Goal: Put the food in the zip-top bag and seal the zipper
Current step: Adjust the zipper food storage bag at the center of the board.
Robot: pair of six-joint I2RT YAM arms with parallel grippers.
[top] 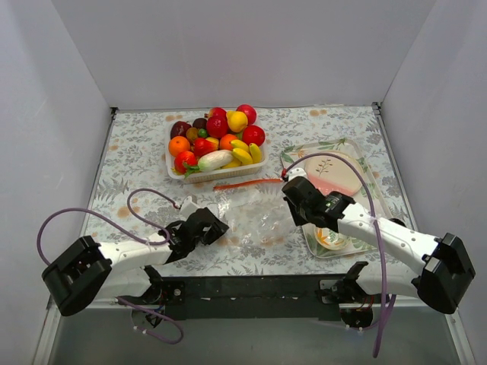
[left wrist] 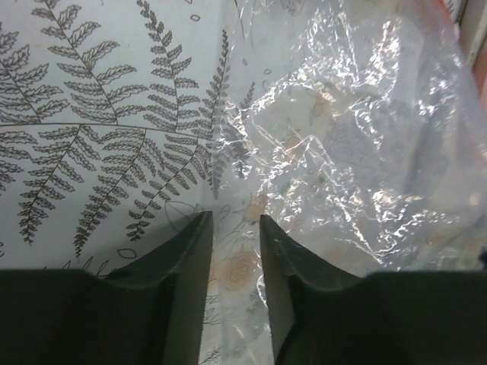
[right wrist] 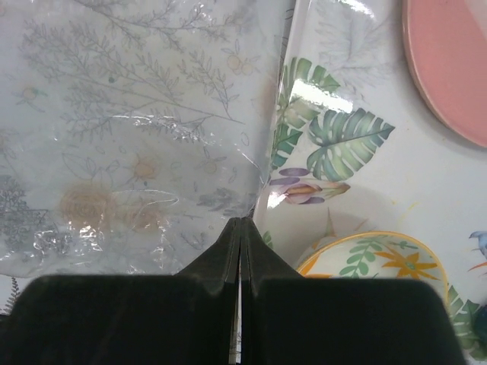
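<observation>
The food (top: 217,141), several glossy toy fruits and vegetables, is piled in a white basket (top: 217,175) at the back centre. The clear zip-top bag (top: 255,217) lies flat in the middle of the table, with its red-orange zipper (top: 247,184) along the far edge. No food shows inside the bag. My left gripper (top: 221,226) is low at the bag's left edge. In the left wrist view the left gripper (left wrist: 232,220) is open, with the bag (left wrist: 350,152) ahead and to the right. My right gripper (top: 288,190) (right wrist: 241,222) is shut on the bag's (right wrist: 129,129) right edge.
A leaf-patterned tray (top: 378,182) (right wrist: 342,190) sits right of the bag, holding a pink plate (top: 335,176) (right wrist: 449,61) and a small yellow-rimmed plate (top: 331,238) (right wrist: 380,266). Purple cables loop at the left. Grey walls enclose the table.
</observation>
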